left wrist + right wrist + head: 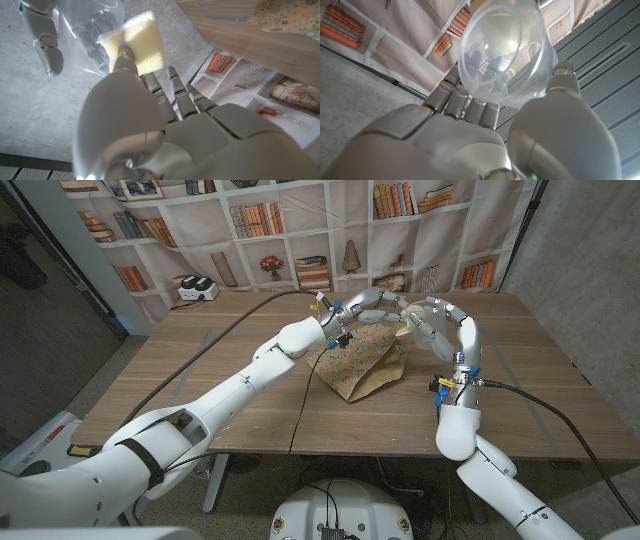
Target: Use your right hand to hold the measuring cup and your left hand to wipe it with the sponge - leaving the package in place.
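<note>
The right hand [485, 135] grips the clear measuring cup [502, 55] in the air above the far middle of the table [180, 380], while the left hand [150, 130] pinches the yellow sponge [135, 42] against it. Hard wiping could twist the slick cup loose, dropping it onto the patterned paper package [360, 365] just below. The cup's axis seems to run roughly toward the left hand, though glare blurs its rim.
</note>
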You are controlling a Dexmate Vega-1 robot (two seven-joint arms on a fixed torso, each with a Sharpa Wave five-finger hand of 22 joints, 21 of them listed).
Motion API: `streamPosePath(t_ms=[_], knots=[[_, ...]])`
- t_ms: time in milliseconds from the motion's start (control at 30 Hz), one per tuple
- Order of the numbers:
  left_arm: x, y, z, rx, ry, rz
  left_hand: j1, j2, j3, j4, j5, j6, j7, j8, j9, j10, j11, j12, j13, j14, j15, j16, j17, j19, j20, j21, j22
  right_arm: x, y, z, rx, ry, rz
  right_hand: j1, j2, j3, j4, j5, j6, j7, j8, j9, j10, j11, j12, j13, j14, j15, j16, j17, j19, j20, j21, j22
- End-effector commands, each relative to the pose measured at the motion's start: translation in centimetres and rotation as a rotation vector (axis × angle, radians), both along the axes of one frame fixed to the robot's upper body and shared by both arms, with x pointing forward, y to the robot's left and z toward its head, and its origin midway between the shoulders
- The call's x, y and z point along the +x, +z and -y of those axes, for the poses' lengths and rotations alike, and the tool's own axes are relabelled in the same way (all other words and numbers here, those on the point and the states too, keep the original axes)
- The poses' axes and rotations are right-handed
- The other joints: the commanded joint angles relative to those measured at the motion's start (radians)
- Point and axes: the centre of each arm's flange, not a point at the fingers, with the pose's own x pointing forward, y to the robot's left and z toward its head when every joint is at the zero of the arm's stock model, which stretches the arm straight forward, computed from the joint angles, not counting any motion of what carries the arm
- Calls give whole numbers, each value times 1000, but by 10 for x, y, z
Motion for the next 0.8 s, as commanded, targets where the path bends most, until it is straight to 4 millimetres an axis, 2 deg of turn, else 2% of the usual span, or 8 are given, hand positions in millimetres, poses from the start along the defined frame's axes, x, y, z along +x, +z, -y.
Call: streamPosePath(t_ms=[33, 467, 800], knots=[[0, 6, -10, -26, 20, 6, 5, -3, 14, 21, 3, 32, 13, 5, 4, 12, 2, 2, 2, 10, -123, 1, 3, 2, 0, 2, 2, 4, -8, 0, 9, 1, -17, 206, 196, 14, 11, -6, 15, -10, -3, 3, 16, -10, 5, 6, 10, -114, -2, 3, 9, -114, 1, 2], [9, -12, 0, -5, 0, -56, 6, -5, 15, 23, 3, 33, 15, 4, 5, 13, 2, 2, 2, 9, -125, 1, 3, 2, 0, 1, 2, 0, 10, 2, 5, -16, 45, 209, 196, 13, 13, -12, 19, -10, -7, 4, 21, -12, 0, 6, 12, -113, -3, 3, 10, -115, 1, 2], [12, -18, 2, 1, -7, -79, 6, -7, 17, 26, 3, 33, 15, 2, 5, 11, 3, 0, 2, 10, -124, 1, 3, 2, 1, 1, 2, -4, 16, 3, 9, -34, 70, 210, 196, 13, 16, -17, 20, -10, -11, 4, 23, -12, -4, 6, 13, -113, -3, 3, 10, -115, 1, 2]])
